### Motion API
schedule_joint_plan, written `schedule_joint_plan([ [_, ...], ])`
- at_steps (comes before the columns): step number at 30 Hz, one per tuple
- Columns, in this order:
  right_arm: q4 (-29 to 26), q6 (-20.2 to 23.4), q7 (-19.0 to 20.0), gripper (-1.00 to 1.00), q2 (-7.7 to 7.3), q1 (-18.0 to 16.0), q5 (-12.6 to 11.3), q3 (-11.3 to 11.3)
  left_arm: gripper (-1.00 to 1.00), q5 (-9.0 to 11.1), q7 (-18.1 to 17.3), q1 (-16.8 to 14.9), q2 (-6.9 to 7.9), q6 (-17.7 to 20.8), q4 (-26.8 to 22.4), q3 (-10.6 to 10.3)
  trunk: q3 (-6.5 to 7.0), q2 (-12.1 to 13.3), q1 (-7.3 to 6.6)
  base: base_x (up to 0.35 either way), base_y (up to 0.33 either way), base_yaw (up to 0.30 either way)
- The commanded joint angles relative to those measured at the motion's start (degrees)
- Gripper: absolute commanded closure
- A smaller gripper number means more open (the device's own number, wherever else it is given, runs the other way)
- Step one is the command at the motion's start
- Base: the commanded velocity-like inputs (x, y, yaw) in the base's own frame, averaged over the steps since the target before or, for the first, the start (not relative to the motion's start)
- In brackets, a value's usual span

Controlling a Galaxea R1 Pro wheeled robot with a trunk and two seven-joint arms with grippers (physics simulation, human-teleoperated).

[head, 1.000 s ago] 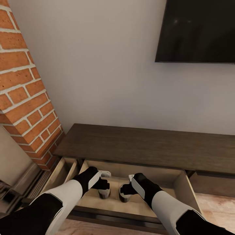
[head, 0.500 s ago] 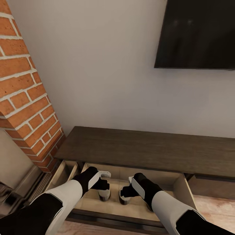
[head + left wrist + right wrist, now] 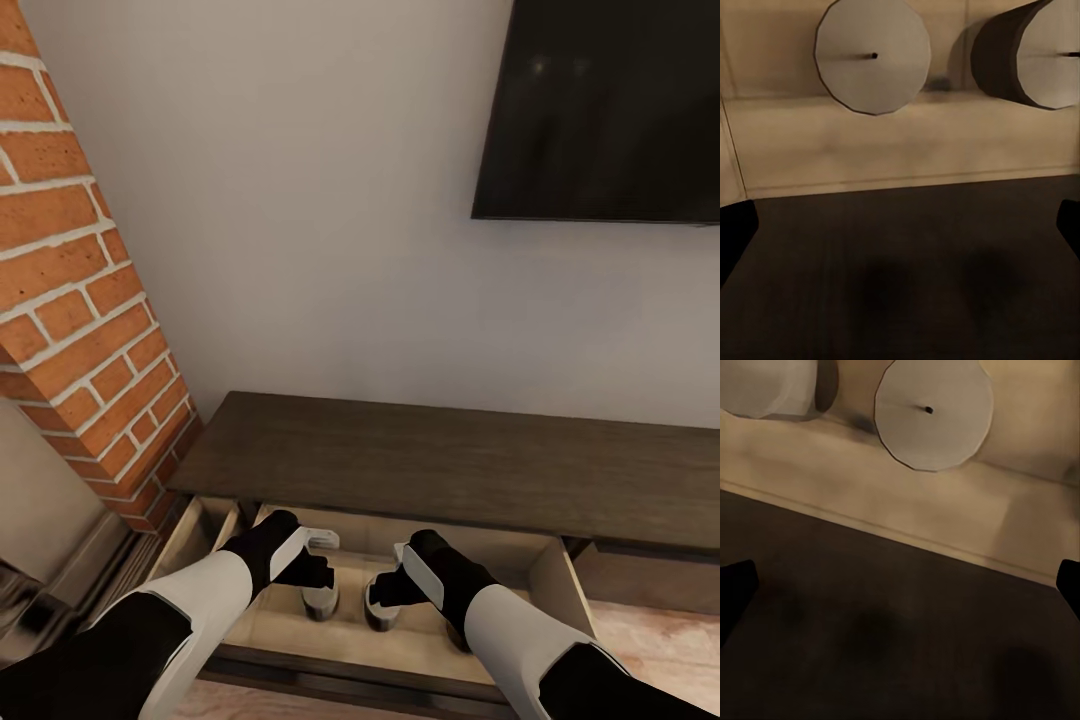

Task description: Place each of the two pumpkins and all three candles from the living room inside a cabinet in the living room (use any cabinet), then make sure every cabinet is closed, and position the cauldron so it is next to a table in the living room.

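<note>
Two tan candles stand upright side by side on the pale floor of the open drawer of the dark-brown cabinet [image 3: 440,460]. The left candle [image 3: 320,600] [image 3: 874,56] sits just under my left gripper [image 3: 322,560] [image 3: 900,232], which is open with its fingertips [image 3: 735,236] spread wide and nothing between them. Over the right candle [image 3: 380,608] [image 3: 934,412] my right gripper [image 3: 388,572] [image 3: 900,589] hangs open as well, holding nothing. Each wrist view also catches the neighbouring candle at its edge. No pumpkins, cauldron or coffee table are visible.
A brick chimney column [image 3: 70,300] rises at the left, close to my left arm. A black TV [image 3: 600,110] hangs on the white wall above the cabinet. A second narrow drawer [image 3: 195,525] stands open beside the bricks. Wooden floor [image 3: 660,640] lies at the right.
The whole picture has slid down a little, so the camera moved. Both grippers now stand slightly higher over the candles, which stay standing in the drawer.
</note>
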Motion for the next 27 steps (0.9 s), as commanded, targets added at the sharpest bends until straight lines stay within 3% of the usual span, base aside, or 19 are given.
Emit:
schedule_joint_plan([
  [1, 0.0, 0.1, -0.5, -1.00, 0.00, 0.0, -0.6, 0.3, -1.00, 0.6, 0.3, 0.0, 0.01, 0.3, -0.1, -0.3, -0.05, 0.0, -0.01, 0.000, 0.000, 0.000],
  [14, 0.0, 0.1, -0.5, -1.00, 0.00, 0.0, -0.6, 0.3, -1.00, 0.6, 0.3, 0.0, 0.01, 0.5, -0.1, -0.3, -0.05, 0.0, -0.01, -0.072, 0.000, 0.000],
  [27, -0.1, 0.1, -0.5, -1.00, 0.00, 0.0, -0.6, 0.3, -1.00, 0.7, 0.3, 0.0, -0.07, 0.6, -0.1, -0.4, 2.29, 5.2, -2.86, -0.002, 0.000, 0.000],
])
